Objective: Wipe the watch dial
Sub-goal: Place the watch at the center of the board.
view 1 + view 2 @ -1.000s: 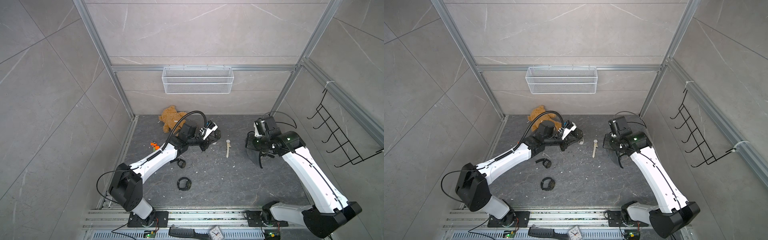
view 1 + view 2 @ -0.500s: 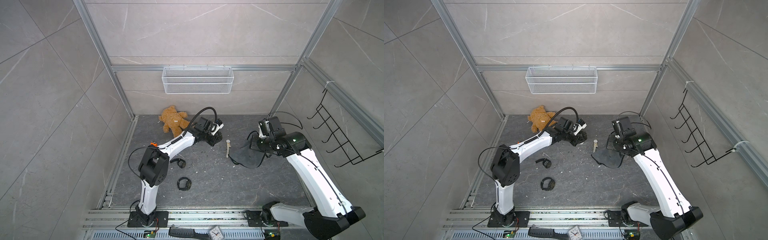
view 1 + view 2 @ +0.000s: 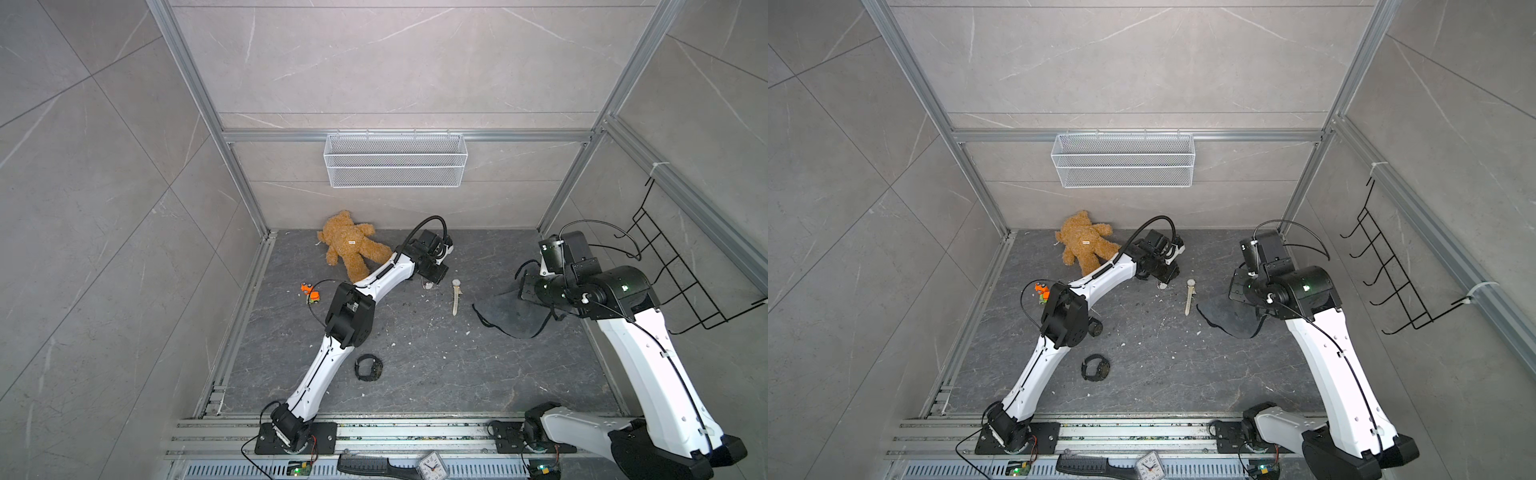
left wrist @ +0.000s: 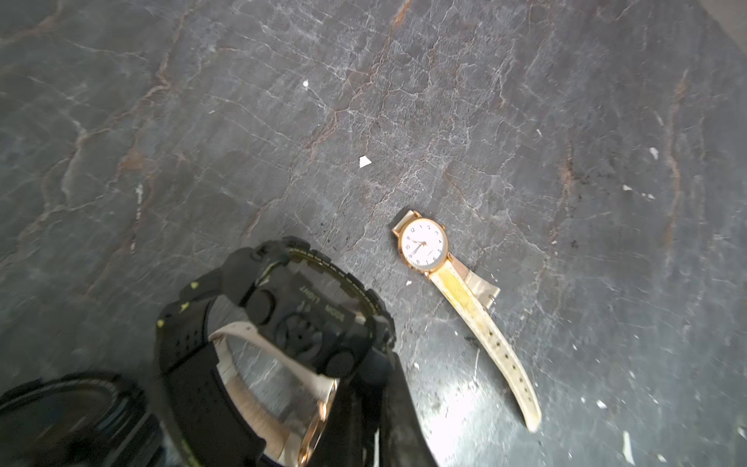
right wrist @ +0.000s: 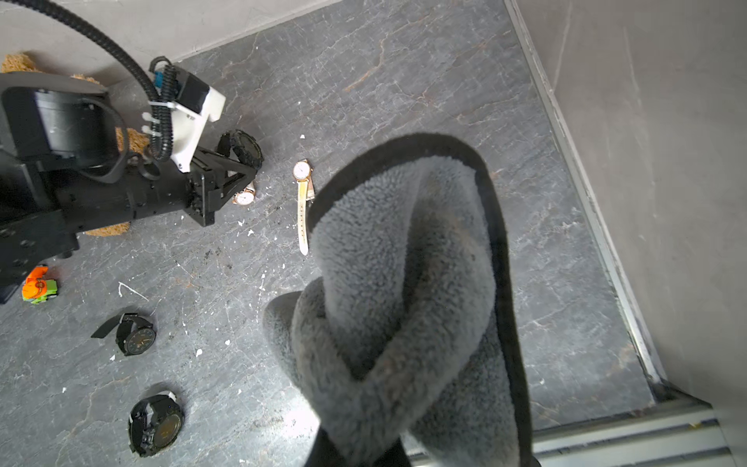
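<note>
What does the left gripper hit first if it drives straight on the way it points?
Probably the bare stone floor, just short of the cream-strap watch lying slightly aside. The left gripper, jaws shut on the black watch, angles downward. Depth is unclear.

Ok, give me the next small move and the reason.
Probably lower the left pincer a little to the table and let go, while the right pincer with its grey cloth keeps moving away: the left one holds the black digital watch, the cloth is well apart from it, and the dial has most likely been wiped already.
</note>
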Robot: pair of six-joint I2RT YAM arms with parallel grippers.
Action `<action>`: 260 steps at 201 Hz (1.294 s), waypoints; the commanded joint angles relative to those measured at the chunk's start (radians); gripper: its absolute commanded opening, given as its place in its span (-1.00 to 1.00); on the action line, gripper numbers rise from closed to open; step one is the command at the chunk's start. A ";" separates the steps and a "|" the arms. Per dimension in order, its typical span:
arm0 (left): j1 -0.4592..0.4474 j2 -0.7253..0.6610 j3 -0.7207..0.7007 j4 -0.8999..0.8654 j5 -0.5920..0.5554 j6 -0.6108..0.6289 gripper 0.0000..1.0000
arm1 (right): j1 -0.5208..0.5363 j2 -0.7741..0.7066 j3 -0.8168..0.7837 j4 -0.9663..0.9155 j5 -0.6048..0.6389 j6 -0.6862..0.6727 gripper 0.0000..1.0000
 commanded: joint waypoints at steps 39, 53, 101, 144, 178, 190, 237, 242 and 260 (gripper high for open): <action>-0.077 0.030 0.058 -0.010 0.003 0.009 -1.00 | -0.009 -0.044 0.033 -0.099 0.060 0.005 -1.00; -0.077 0.040 0.060 -0.007 0.002 0.001 -1.00 | -0.010 -0.045 0.039 -0.109 0.065 0.005 -1.00; -0.075 0.011 -0.009 0.027 -0.057 -0.001 -1.00 | -0.012 -0.045 0.036 -0.110 0.058 -0.003 -1.00; -0.075 -0.095 -0.139 0.116 -0.052 -0.014 -1.00 | -0.013 -0.043 0.025 -0.103 0.047 -0.010 -1.00; -0.075 -0.182 -0.260 0.124 -0.030 -0.017 -1.00 | -0.014 -0.047 0.018 -0.098 0.044 -0.014 -1.00; -0.075 -0.207 -0.312 0.134 -0.015 -0.020 -1.00 | -0.014 -0.048 0.014 -0.093 0.039 -0.015 -1.00; -0.074 -0.251 -0.347 0.105 0.063 -0.070 -1.00 | -0.015 -0.042 -0.009 -0.063 -0.005 -0.018 -1.00; -0.074 -0.255 -0.351 0.107 0.064 -0.077 -0.94 | -0.015 -0.040 -0.010 -0.061 -0.013 -0.018 -1.00; -0.074 -0.269 -0.360 0.105 0.066 -0.086 -0.78 | -0.015 -0.037 -0.004 -0.056 -0.028 -0.022 -1.00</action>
